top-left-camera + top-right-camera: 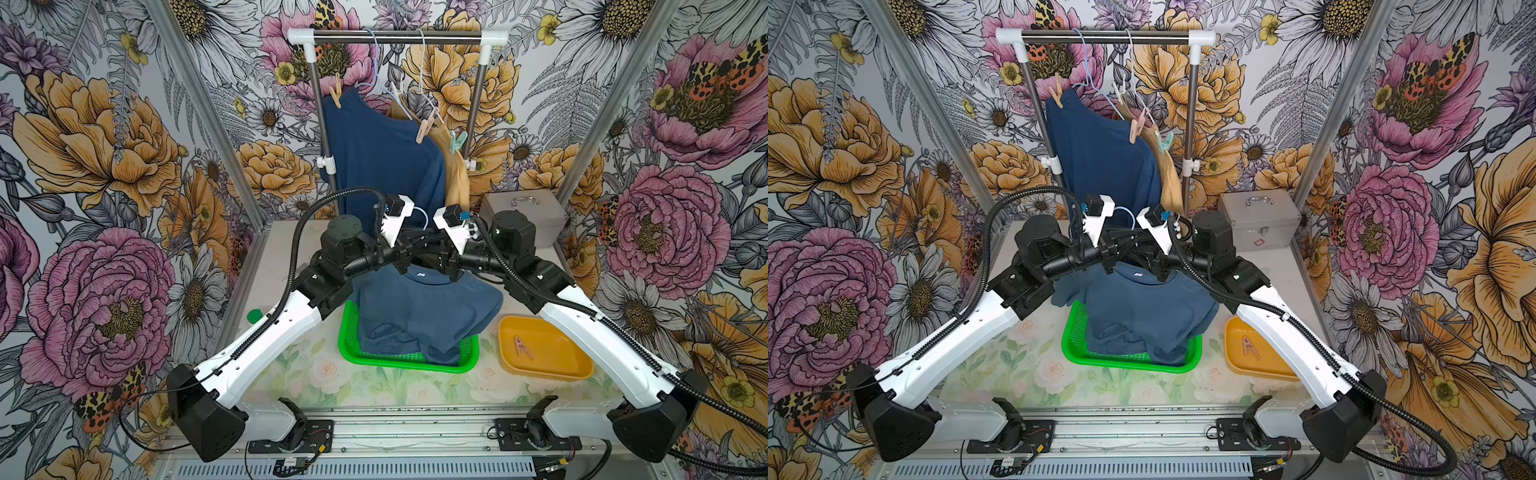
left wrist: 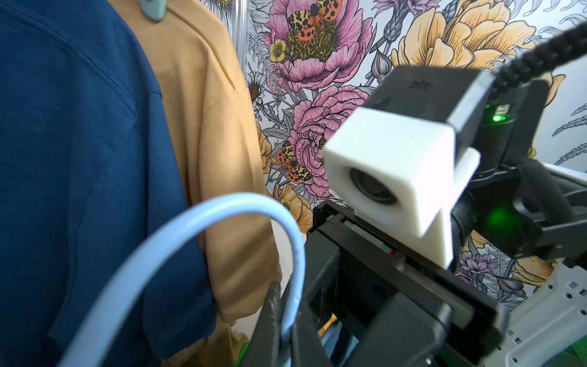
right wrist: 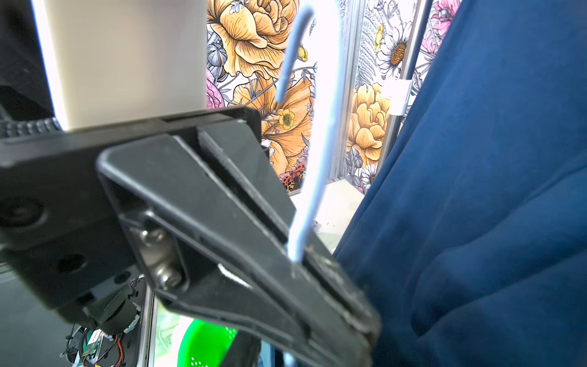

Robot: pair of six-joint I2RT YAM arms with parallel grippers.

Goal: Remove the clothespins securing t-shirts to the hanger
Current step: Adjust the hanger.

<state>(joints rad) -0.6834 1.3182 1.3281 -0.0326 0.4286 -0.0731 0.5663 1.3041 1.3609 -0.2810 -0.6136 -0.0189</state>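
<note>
A navy t-shirt (image 1: pixel 424 307) on a light blue hanger (image 1: pixel 420 217) hangs between my arms, its hem in the green basket (image 1: pixel 399 360). My left gripper (image 2: pixel 286 333) is shut on the hanger's wire (image 3: pixel 313 178) below the hook. My right gripper (image 1: pixel 448 267) sits at the shirt's collar, its jaws hidden. On the rack hang another navy t-shirt (image 1: pixel 382 153) and a tan one (image 1: pixel 457 174), with peach (image 1: pixel 336 94), pink (image 1: pixel 424 129) and mint (image 1: pixel 457 141) clothespins. One pink clothespin (image 1: pixel 523 347) lies in the yellow tray (image 1: pixel 552 370).
The rack's steel bar (image 1: pixel 395 36) and posts stand at the back centre. A silver metal case (image 1: pixel 524 222) sits behind my right arm. A small green object (image 1: pixel 254 316) lies by my left forearm. Floral walls close in on both sides.
</note>
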